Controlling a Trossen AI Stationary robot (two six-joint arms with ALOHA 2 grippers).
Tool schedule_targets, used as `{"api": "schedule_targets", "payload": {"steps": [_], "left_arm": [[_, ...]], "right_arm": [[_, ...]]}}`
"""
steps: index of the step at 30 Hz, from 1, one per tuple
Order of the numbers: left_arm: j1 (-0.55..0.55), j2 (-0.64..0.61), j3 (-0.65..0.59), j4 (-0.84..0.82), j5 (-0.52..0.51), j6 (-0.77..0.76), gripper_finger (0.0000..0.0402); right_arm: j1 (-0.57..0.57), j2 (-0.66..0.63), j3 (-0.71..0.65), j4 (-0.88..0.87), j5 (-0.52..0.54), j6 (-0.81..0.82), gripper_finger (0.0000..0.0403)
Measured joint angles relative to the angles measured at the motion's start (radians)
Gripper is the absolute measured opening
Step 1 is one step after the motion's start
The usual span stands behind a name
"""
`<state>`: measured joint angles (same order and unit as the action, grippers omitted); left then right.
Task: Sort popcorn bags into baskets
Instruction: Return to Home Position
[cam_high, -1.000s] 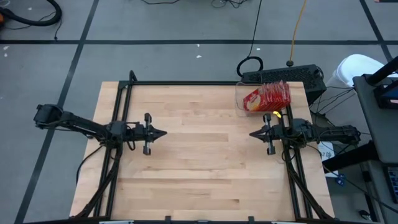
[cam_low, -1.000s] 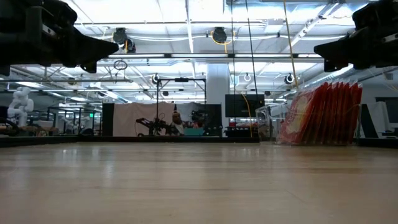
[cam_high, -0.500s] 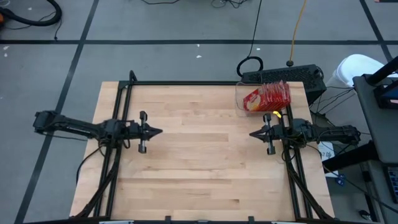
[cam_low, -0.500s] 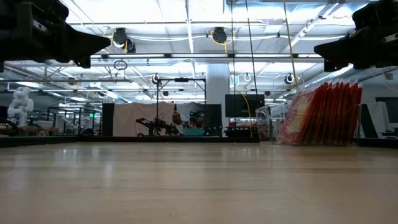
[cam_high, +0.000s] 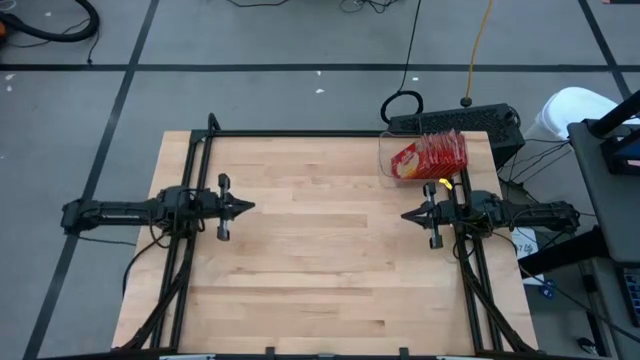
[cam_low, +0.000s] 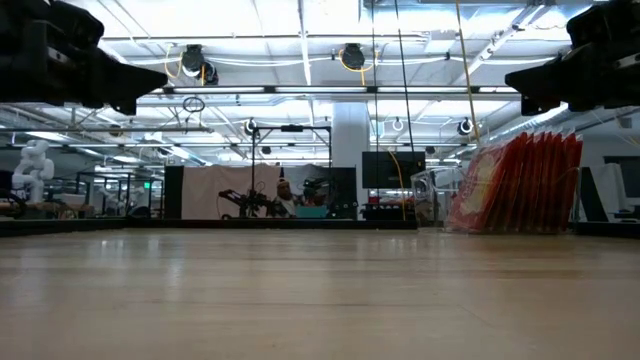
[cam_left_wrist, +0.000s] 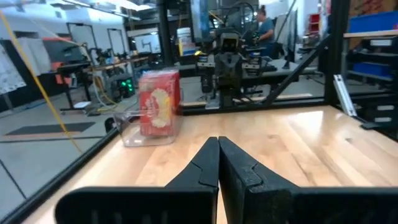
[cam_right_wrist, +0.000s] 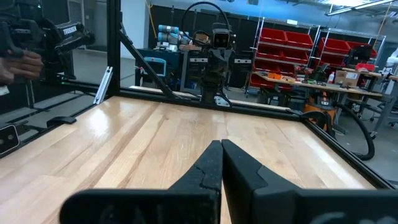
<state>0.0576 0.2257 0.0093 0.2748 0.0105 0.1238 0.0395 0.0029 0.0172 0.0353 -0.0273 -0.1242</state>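
the red popcorn bags (cam_high: 432, 156) stand on edge, packed side by side, inside the clear plastic bin (cam_high: 386, 150). the bin sits at a corner of the wooden worktop (cam_high: 320, 280) on the right arm's side, just beside that arm. in the left wrist view the foremost bag shows a yellow-cream round picture. in the low view the bags lean together in a row. no bag lies loose on the bare boards.

the left gripper (cam_high: 247, 206) hangs above the left side of the worktop, pointing across it. its fingers (cam_left_wrist: 205, 163) are pressed together with nothing between them. the right gripper (cam_high: 408, 214) faces it from the opposite side, near the bin but apart from it. its fingers (cam_right_wrist: 235, 163) are likewise closed and empty. the two grippers are well apart, with bare wood between them.
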Motion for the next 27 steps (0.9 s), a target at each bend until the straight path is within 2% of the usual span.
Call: {"api": "schedule_targets", "payload": {"steps": [8, 15, 21, 27], "left_arm": [[0.018, -0.158, 0.000, -0.259, 0.017, -0.076, 0.0002], [-0.006, -0.174, 0.003, -0.259, -0.049, -0.070, 0.0002], [-0.007, -0.166, 0.003, -0.264, -0.009, -0.089, 0.0023], [-0.007, -0.166, 0.003, -0.260, -0.015, -0.097, 0.0031]], "right_arm": [[0.000, 0.000, 0.000, 0.000, 0.000, 0.000, 0.0000], [0.000, 0.000, 0.000, 0.000, 0.000, 0.000, 0.0000], [0.000, 0.000, 0.000, -0.001, 0.000, 0.000, 0.0000], [0.000, 0.000, 0.000, -0.001, 0.000, 0.000, 0.0000]]}}
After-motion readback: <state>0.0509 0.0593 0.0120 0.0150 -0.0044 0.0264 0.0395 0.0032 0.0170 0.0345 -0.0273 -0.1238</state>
